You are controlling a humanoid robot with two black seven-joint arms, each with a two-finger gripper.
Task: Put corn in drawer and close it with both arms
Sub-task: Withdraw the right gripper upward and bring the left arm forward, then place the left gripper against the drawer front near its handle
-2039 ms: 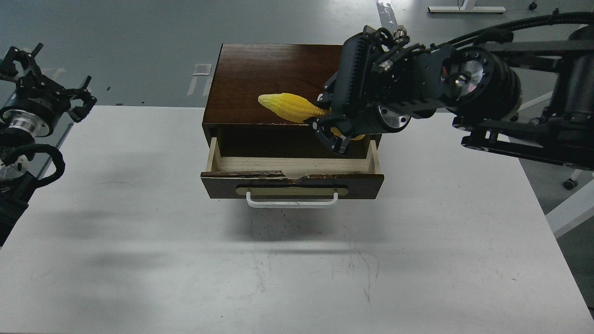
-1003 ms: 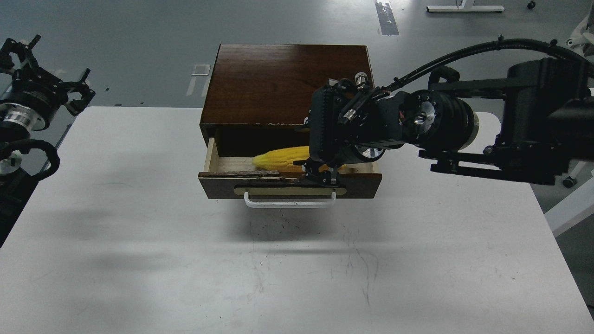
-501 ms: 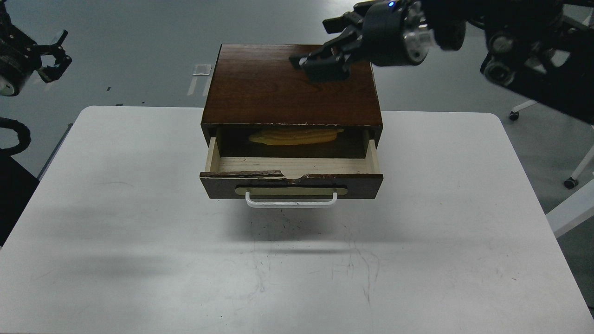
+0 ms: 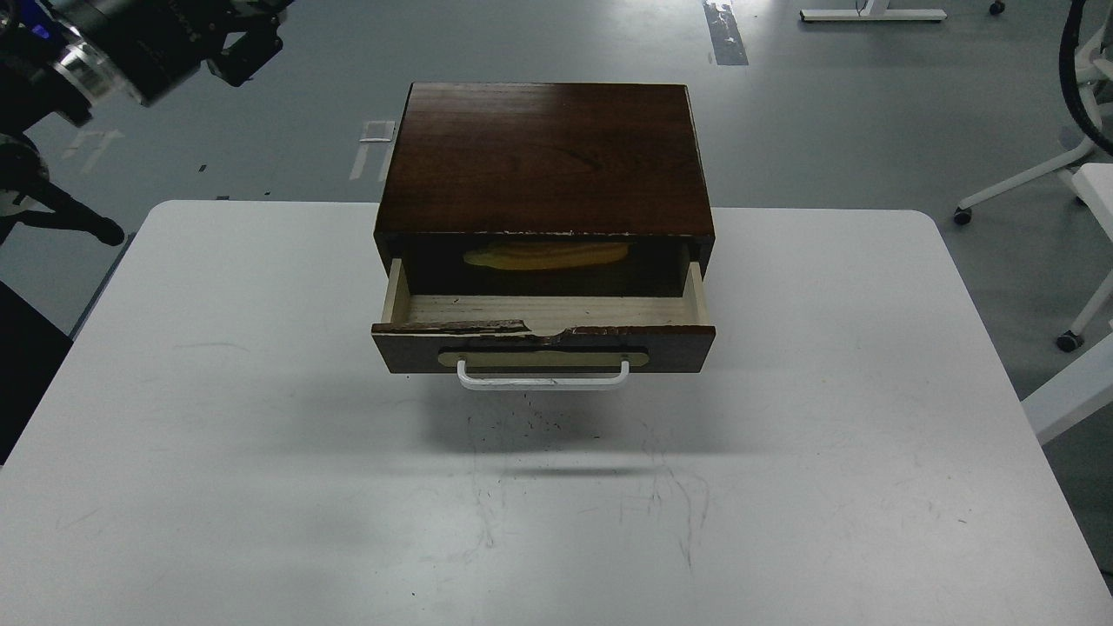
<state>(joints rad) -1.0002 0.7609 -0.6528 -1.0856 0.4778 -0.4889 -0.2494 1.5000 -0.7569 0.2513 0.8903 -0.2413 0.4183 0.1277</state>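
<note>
Well apart: corn, left end effector

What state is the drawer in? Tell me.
Open. The drawer juts out from the cabinet, showing its pale inside, with the corn lying at the back.

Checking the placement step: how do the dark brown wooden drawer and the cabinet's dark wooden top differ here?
The dark brown wooden drawer stands pulled out toward the camera; the cabinet's dark wooden top sits fixed above it. The drawer shows pale wood inside and holds the yellow corn cob at its shaded back; the top is bare. The drawer's front edge is chipped and carries a white bar handle; the top has neither. Both share dark brown wood.
</note>
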